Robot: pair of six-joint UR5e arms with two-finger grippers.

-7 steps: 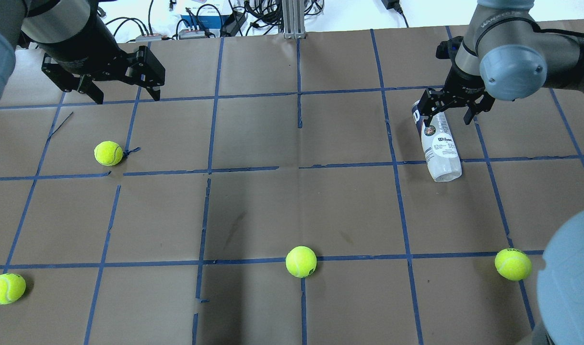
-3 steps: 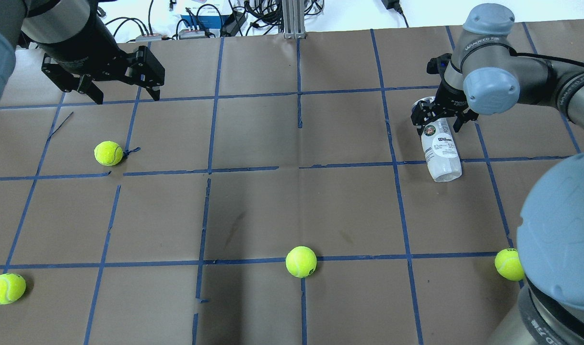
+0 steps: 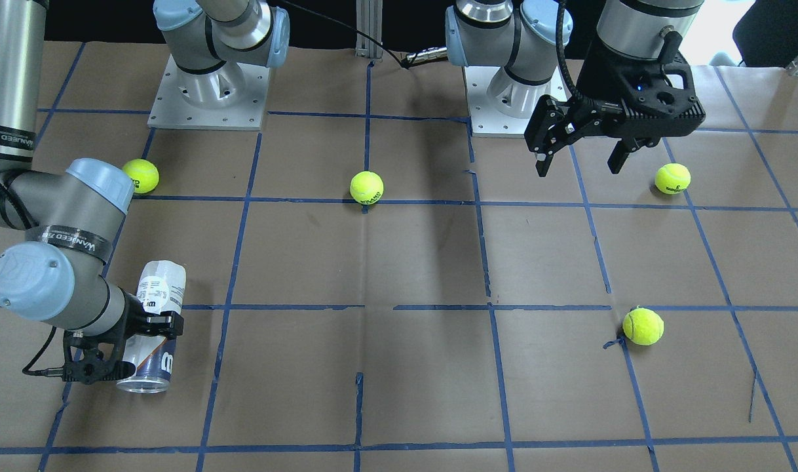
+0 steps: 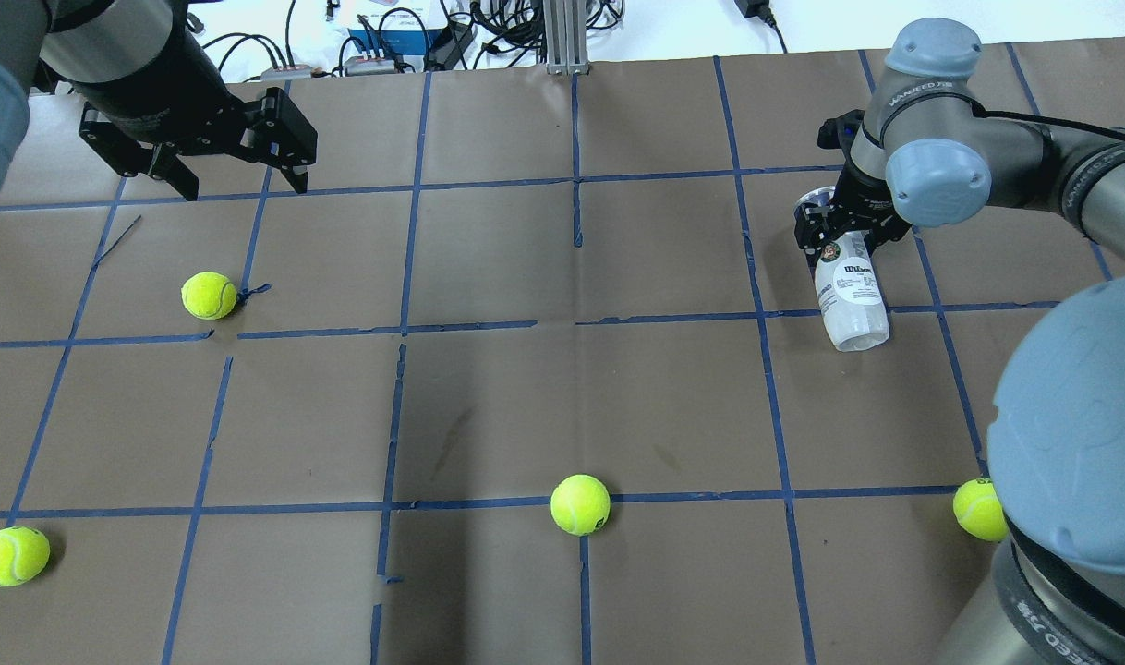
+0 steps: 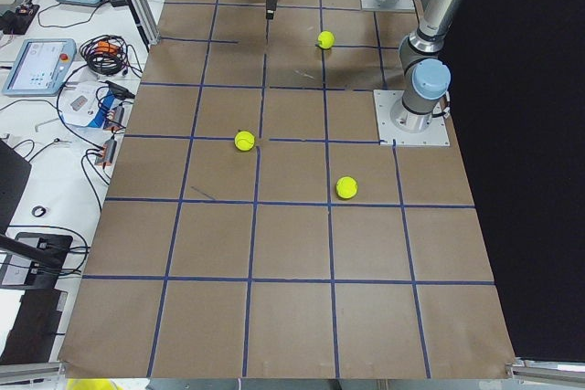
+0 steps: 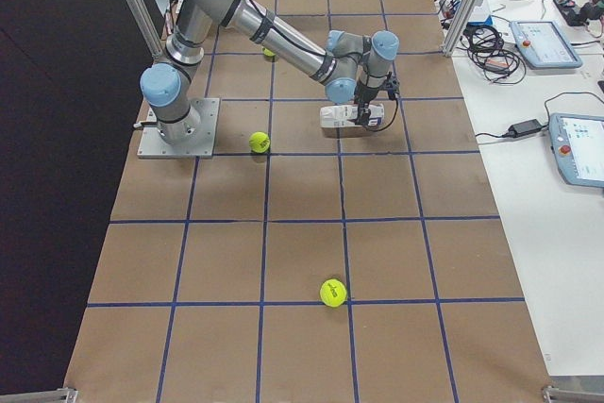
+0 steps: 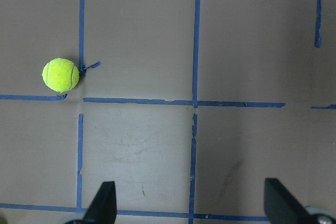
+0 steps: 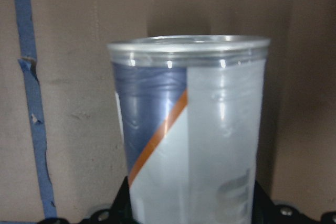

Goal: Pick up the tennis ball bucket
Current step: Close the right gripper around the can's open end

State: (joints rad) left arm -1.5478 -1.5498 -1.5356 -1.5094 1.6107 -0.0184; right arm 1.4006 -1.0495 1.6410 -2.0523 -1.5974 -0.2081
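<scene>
The tennis ball bucket [image 4: 853, 296] lies on its side on the brown table at the right, its silver rim pointing away from the robot. It also shows in the front view [image 3: 163, 285] and fills the right wrist view [image 8: 210, 145]. My right gripper [image 4: 847, 242] is low over the rim end and open, with one jaw on each side of the can [image 3: 133, 351]. The can rests on the table. My left gripper [image 4: 244, 187] hangs open and empty above the far left of the table [image 3: 577, 170].
Several yellow-green tennis balls lie loose: one at the left [image 4: 209, 296], one front centre [image 4: 580, 504], one front left [image 4: 11, 556], one front right [image 4: 978, 510] partly behind my right arm. Blue tape lines grid the table. Cables lie past the far edge.
My right gripper has come down over the can's rim end, so its jaws now straddle the can. The can has not moved. The left arm has stayed still.
</scene>
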